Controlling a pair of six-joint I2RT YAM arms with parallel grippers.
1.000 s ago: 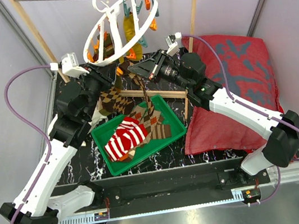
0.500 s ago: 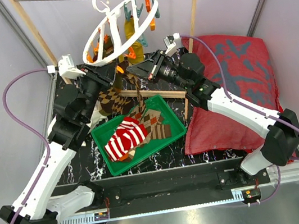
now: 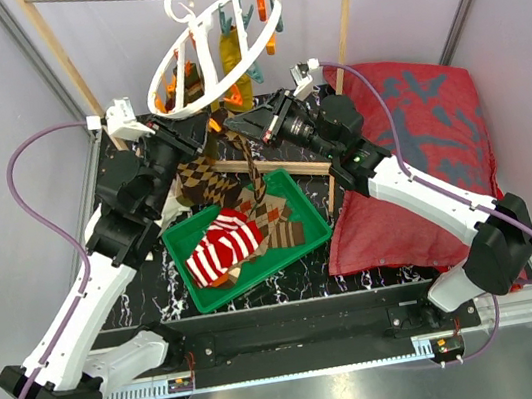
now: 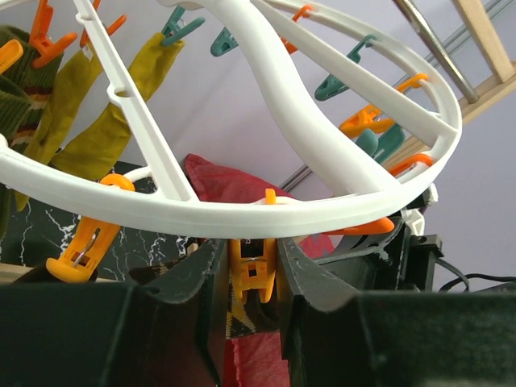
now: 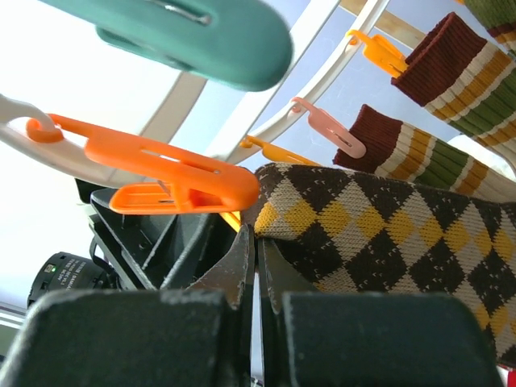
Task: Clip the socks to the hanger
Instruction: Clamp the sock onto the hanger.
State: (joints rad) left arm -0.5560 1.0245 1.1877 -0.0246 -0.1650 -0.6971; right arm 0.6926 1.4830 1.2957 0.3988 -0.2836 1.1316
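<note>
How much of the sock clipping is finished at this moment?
Done: olive-yellow socks hang clipped on the hanger. In hand: the left claw squeezes an orange clip; the right claw holds an argyle sock up to it. Left: at least the striped sock in the green tray.

Overhead looks down; 2 wrist views upward, sharing hanger (image 4: 201, 211).

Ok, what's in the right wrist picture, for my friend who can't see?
The right gripper pinches the edge of a brown-and-yellow argyle sock, right beside an orange clip on the white hanger. Behind, striped socks hang from other clips, and a teal clip looms at the top.
</note>
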